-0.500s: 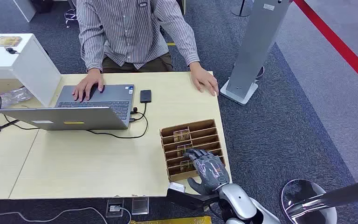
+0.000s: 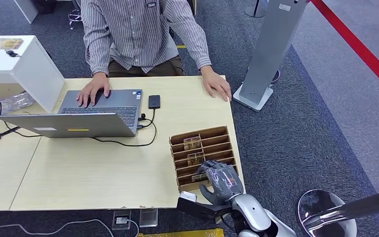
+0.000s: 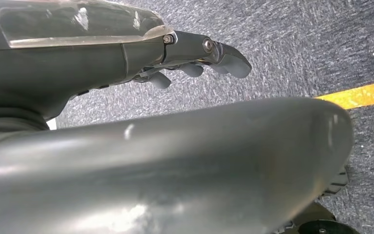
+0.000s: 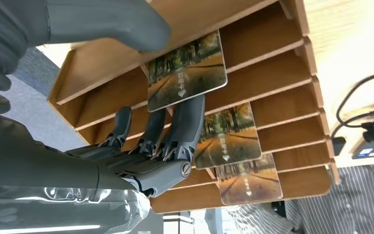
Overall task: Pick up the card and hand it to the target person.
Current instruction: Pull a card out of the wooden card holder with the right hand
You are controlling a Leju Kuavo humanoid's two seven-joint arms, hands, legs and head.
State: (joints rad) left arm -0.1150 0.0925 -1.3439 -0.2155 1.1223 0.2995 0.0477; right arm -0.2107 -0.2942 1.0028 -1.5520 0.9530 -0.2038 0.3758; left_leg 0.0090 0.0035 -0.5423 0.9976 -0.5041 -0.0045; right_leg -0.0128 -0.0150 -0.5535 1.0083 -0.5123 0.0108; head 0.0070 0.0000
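1. In the head view, your right hand [image 2: 220, 180] rests on the near slots of the wooden card rack [image 2: 203, 156] on the table [image 2: 103, 168], across from the person [image 2: 143, 34].
2. In the left wrist view, your left hand [image 3: 195, 58] hangs over carpet, fingers loosely curled and holding nothing.
3. In the right wrist view, the fingers [image 4: 187, 122] touch the edge of the card [image 4: 185, 70] in its slot, and the thumb is off the card.
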